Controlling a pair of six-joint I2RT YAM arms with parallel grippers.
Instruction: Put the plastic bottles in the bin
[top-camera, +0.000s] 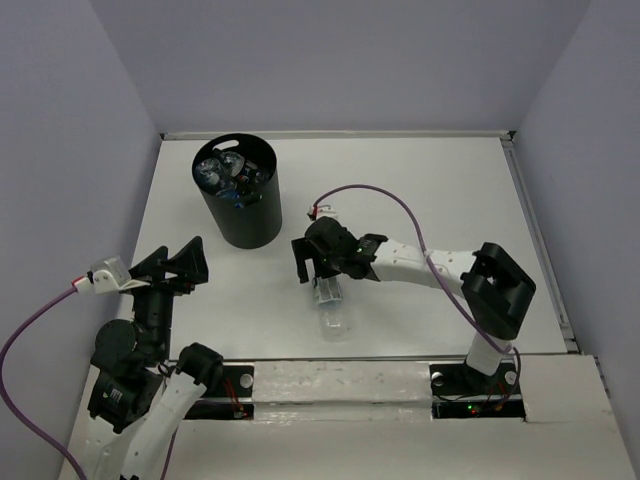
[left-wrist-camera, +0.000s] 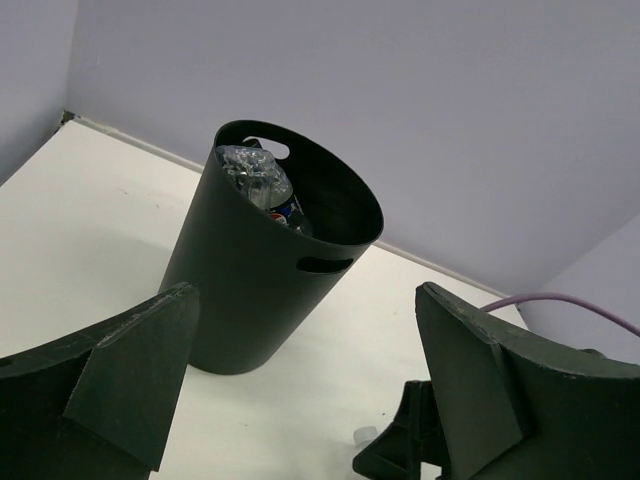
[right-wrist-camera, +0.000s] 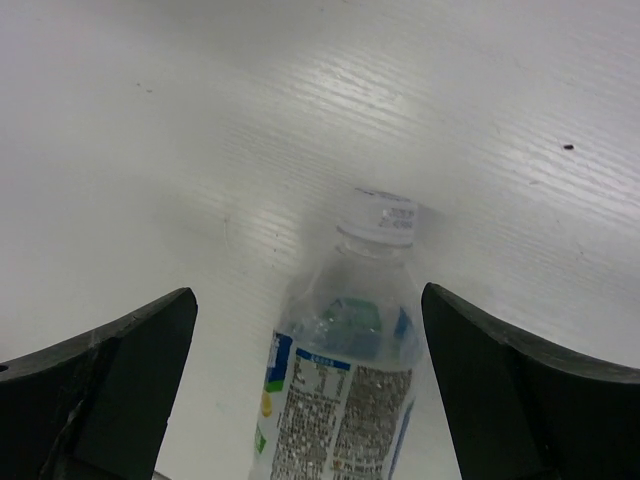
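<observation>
Slippage is the main hazard. The clear plastic bottle with a white cap and blue-edged printed label (right-wrist-camera: 345, 390) lies on its side on the white table (top-camera: 450, 190). Its round, light body may roll or squirt out if the jaws close off-centre or near the tapered neck. A weak hold could also drop it during the carry to the tall black cylindrical plastic bin (top-camera: 240, 225), which stands apart to the left and rear. A low carry could strike the rim.

The right gripper (right-wrist-camera: 308, 300) is spread wide, one finger on either side of the bottle, with a gap visible on both sides; it grips nothing yet. The left gripper (left-wrist-camera: 305, 300) is likewise spread wide and empty, facing the bin, which already contains several bottles (left-wrist-camera: 255, 178).
</observation>
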